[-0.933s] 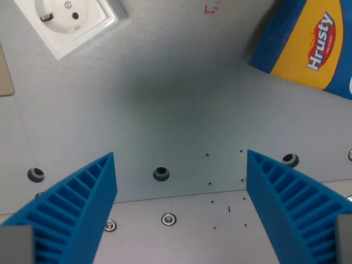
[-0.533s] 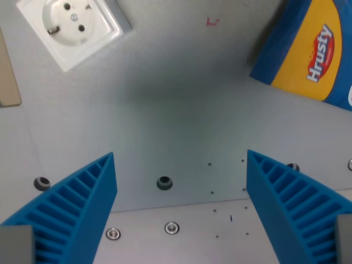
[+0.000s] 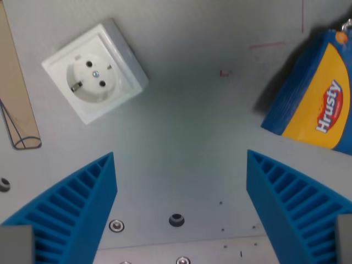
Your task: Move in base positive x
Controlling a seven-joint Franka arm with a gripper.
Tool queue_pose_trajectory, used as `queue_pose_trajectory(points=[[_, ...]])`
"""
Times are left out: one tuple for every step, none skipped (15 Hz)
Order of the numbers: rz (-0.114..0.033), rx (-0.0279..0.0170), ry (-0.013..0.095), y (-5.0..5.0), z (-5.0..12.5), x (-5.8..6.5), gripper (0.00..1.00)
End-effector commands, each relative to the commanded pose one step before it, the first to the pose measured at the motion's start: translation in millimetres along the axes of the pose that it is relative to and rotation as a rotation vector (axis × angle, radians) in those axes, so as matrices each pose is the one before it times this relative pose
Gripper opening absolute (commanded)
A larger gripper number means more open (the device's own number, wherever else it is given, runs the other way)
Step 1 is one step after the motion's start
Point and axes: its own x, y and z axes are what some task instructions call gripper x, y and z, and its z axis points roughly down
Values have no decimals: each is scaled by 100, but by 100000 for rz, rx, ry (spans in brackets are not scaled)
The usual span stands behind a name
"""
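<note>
Wrist view: looking down on a grey metal table (image 3: pixel 187 159), matte, with small screw holes and bolt heads low in frame, one dark hole (image 3: pixel 176 220) near bottom centre. A plate seam runs across the very bottom edge. Wide bare stretch of table through the centre, from between the fingers up to the top edge.

White wall socket (image 3: pixel 94 78) lies flat at upper left, rotated diagonally, two pin holes and a centre screw visible. It is well apart from the fingers. A tan strip (image 3: pixel 16 93) runs down the wrist view's left edge, cut off by the frame, with a thin wire loop drawn or lying at its lower end; cannot tell which.

Blue and yellow Hrusty pack (image 3: pixel 316 99) sits at the wrist view's right, tilted, partly cropped by the right edge, casting a shadow onto the table toward centre. Faint red marks (image 3: pixel 224 72) on the table left of it, plus thin red lines near the top right.

Gripper (image 3: pixel 181 212): two blue ribbed fingers (image 3: pixel 74 212) at bottom left and bottom right, jaws spread wide apart, nothing between them, holding nothing. They appear clear of the table and of every object, with the pack nearest the right finger but not touching.
</note>
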Motion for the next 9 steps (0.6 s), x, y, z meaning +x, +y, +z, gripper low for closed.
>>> queue_pose_trajectory(points=[[377,-1502,-1425,115,-164,1583,100],[0,0,0,-68,5,500,100],[0,0,0,-68,6,500,100],[0,0,0,-68,8,500,100],[0,0,0,-69,10,500,100],[0,0,0,-69,13,500,100],[0,0,0,-69,15,500,100],[0,0,0,-70,17,500,100],[0,0,0,-70,19,500,100]])
